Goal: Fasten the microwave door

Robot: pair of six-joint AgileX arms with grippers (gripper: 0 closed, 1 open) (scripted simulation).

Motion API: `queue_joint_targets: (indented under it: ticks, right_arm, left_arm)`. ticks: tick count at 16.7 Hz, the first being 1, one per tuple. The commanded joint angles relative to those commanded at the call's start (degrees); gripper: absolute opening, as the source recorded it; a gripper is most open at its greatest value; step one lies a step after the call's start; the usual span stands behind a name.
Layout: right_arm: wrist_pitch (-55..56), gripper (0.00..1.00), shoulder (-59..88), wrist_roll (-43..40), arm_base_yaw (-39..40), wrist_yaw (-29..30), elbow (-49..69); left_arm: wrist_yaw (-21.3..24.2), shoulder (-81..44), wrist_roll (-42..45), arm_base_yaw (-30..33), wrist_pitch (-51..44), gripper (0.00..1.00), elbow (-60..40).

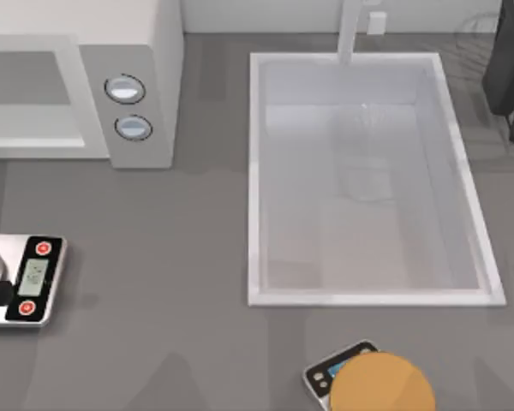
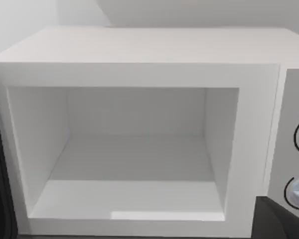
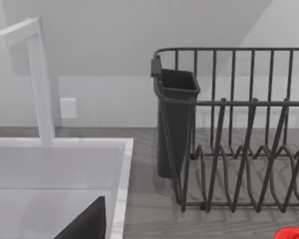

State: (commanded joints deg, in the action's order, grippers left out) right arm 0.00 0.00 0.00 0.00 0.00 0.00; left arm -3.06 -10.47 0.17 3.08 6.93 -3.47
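Leftward, microwave partly cut off

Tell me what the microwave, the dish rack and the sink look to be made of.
Microwave: white casing with a smooth, matte look, painted metal or plastic; the flat, even surfaces leave it open. Dish rack: thin dark bars, likely coated wire. Sink: white basin with a faint sheen, perhaps ceramic or enamel.
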Motion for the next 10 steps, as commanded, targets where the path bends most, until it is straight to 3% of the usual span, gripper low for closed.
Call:
queue_joint_targets:
  ticks: [8,10]
  right_arm:
    - [0.0,1.0,0.0,0.0,0.0,0.0,0.0]
    - [0.0,1.0,0.0,0.0,0.0,0.0,0.0]
  left_arm:
    - [-1.1,-3.2,0.0,1.0,2.3,0.0,-0.9]
    - [-3.3,-4.7,0.1,3.2,4.2,0.0,-0.5]
